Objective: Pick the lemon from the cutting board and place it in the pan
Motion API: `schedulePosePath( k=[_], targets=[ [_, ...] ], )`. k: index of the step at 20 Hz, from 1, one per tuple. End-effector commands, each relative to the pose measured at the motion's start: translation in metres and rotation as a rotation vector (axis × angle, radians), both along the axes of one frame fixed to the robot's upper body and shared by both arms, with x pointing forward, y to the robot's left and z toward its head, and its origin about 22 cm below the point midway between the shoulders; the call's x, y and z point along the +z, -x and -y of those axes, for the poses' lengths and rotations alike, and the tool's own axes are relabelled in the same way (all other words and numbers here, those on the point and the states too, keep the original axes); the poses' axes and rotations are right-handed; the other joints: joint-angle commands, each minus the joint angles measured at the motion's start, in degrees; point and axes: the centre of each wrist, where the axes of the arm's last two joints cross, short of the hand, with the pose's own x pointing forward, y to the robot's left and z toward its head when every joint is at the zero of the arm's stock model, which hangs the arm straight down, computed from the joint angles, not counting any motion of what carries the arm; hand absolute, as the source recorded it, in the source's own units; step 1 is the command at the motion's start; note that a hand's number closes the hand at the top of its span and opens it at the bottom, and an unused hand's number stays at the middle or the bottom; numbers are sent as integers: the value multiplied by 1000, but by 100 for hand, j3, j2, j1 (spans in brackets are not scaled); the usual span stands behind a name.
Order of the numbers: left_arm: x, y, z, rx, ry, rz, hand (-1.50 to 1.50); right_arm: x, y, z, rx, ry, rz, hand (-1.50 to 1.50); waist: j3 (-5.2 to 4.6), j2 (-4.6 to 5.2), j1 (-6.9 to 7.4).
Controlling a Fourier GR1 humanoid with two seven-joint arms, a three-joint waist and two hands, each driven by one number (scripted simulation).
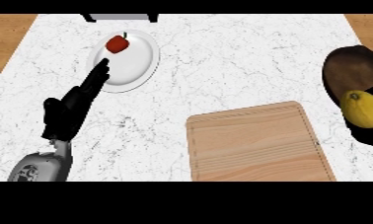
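My left hand [71, 105] lies stretched over the counter [241, 55], its fingers [97, 74] straight and together, holding nothing, their tips reaching onto the near edge of the white plate [142, 57], just short of the small red fruit [117, 44] that sits on the plate's far side. My right hand shows only in part, so I cannot say how its fingers stand. Outward to my right, the cutting board [255, 141] lies bare, and beyond it, at the view's right edge, the lemon [357, 108] is still held in my right hand, over the near edge of the dark pan [342, 67]. By that I judge the placing step still under way; what is left calls only for bringing the lemon over the pan and releasing it there, and for my left hand to leave the plate alone. The lemon's long axis runs roughly away from me, its nubbed end pointing to the far side of the pan.
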Motion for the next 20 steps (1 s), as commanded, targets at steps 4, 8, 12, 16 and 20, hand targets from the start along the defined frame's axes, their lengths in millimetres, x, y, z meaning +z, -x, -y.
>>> schedulePosePath(
  k=[4, 8, 12, 16, 20],
  targets=[
    [4, 15, -4, -16, -5, -8, 0, -35, -42, 47, -65, 27, 52, 150, -1, -1, 56],
    [10, 11, 8, -25, -11, 7, 0, -39, -71, 75, -84, 39, 57, 150, 2, 6, 84],
    [-11, 5, 13, -16, -3, 4, 0, -66, -71, 99, -75, 37, 64, 150, 4, 24, 77],
    [8, 3, -12, -5, -18, 8, 0, -60, -100, 97, -87, 52, 29, 150, 2, 23, 104],
    [9, -1, 12, -37, -5, 19, 0, -55, -99, 120, -88, 36, 52, 150, 12, 53, 165]
  ],
)
